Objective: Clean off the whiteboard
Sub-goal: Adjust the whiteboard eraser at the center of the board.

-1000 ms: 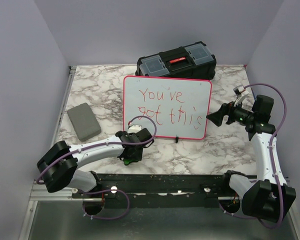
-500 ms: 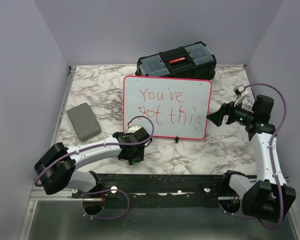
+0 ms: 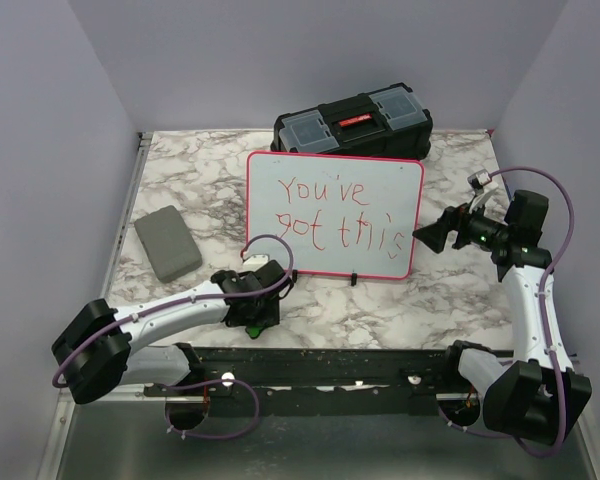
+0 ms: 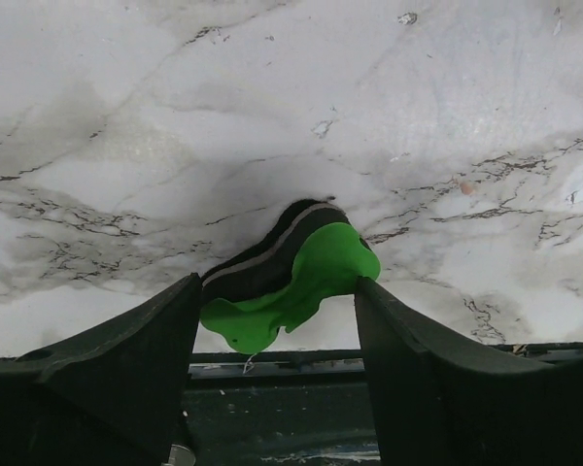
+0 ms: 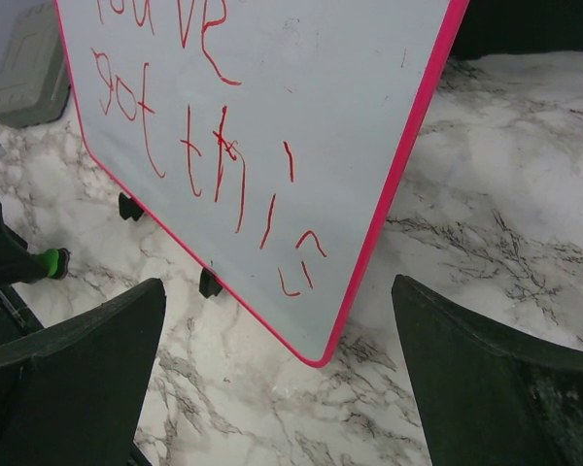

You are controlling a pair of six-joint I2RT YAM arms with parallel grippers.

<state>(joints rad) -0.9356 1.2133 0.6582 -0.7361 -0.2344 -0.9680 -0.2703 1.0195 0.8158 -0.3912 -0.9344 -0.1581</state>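
Note:
The whiteboard (image 3: 335, 215) stands upright mid-table on small black feet, pink-red rimmed, with red writing "you've got this"; its lower right corner shows in the right wrist view (image 5: 272, 116). My left gripper (image 3: 250, 316) is near the table's front edge, in front of the board's lower left corner. It holds a green and black eraser (image 4: 290, 274), which touches both fingers. My right gripper (image 3: 430, 237) is open and empty, just right of the board's right edge, with the board's corner beyond its fingers (image 5: 68, 369).
A black toolbox (image 3: 352, 122) stands behind the board. A small grey flat pad (image 3: 167, 240) lies at the left, also in the right wrist view (image 5: 24, 68). The black rail (image 3: 330, 365) runs along the table's near edge.
My left arm has drawn back and to the left toward the front edge, carrying the green eraser away from the board's lower left corner. The right arm has not moved.

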